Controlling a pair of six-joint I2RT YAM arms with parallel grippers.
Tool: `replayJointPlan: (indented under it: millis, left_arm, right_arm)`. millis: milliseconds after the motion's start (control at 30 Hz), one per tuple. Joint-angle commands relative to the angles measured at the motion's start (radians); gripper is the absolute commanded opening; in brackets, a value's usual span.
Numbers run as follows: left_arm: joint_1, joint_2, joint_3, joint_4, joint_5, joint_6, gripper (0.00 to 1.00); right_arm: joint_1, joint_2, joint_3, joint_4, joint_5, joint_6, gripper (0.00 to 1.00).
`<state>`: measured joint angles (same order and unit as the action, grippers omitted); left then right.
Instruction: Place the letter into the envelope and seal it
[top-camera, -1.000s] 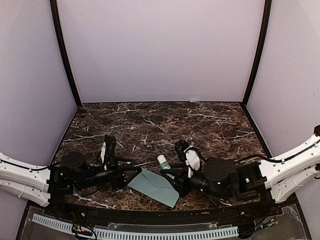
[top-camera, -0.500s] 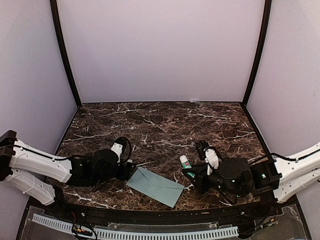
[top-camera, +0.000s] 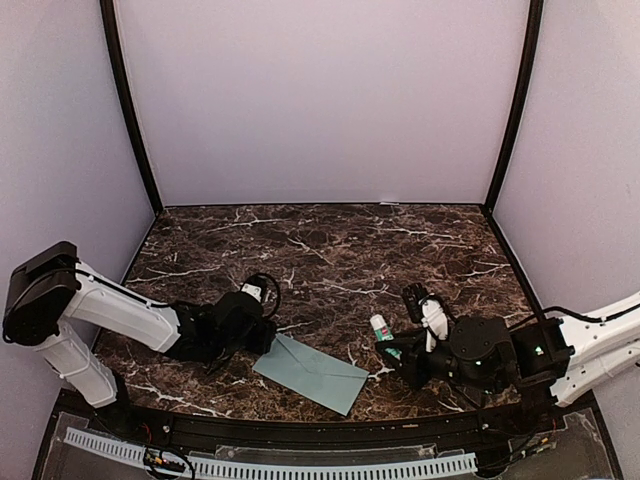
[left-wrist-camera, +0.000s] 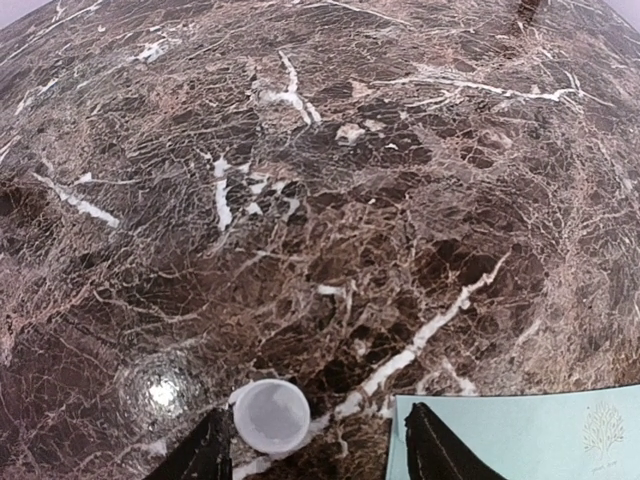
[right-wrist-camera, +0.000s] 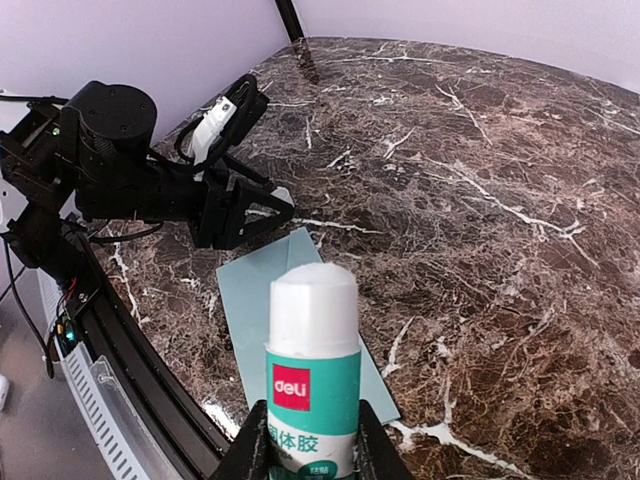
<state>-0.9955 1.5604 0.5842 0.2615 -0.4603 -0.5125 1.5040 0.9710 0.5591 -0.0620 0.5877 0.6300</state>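
Observation:
The pale teal envelope (top-camera: 312, 372) lies flat near the table's front edge, also seen as the envelope (right-wrist-camera: 250, 300) and its corner (left-wrist-camera: 520, 440). The letter is out of view. My left gripper (top-camera: 266, 338) is low at the envelope's left corner, open (left-wrist-camera: 315, 425). A small white round cap (left-wrist-camera: 270, 415) lies on the marble by its left finger, while its right finger (left-wrist-camera: 430, 445) is over the envelope's edge. My right gripper (top-camera: 398, 348) is shut on a green-and-white glue stick (right-wrist-camera: 313, 370), held upright to the right of the envelope.
The dark marble table (top-camera: 330, 250) is ringed by pale walls. A black rail (top-camera: 300, 425) and a white slotted strip run along the front edge. The left arm (right-wrist-camera: 110, 150) stretches low across the table's left side.
My left gripper has moved right up to the envelope's left corner, and its arm's elbow has risen. My right gripper has carried the glue stick rightwards, off the envelope.

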Motion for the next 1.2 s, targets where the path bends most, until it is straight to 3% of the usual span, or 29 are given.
replayJointPlan:
  millis: [0,567,833,1167]
  left_arm:
    - [0.021,0.026,0.020,-0.019,-0.025,-0.024,0.58]
    - [0.051,0.113,0.039,0.126,0.034,0.063,0.26]
    - [0.016,0.086,0.135,0.132,0.209,0.178,0.23]
    - [-0.119,0.273,0.340,0.102,0.305,0.329,0.24]
  right_arm:
    - [-0.006,-0.016,-0.015,0.000,-0.008,0.014,0.00]
    - [-0.006,-0.076,-0.023,-0.077,-0.004,0.046,0.00]
    - [-0.028,-0.115,0.047,-0.292,-0.008,0.131,0.00]
    - [-0.194,-0.087,0.185,-0.477,-0.323,0.088,0.00]
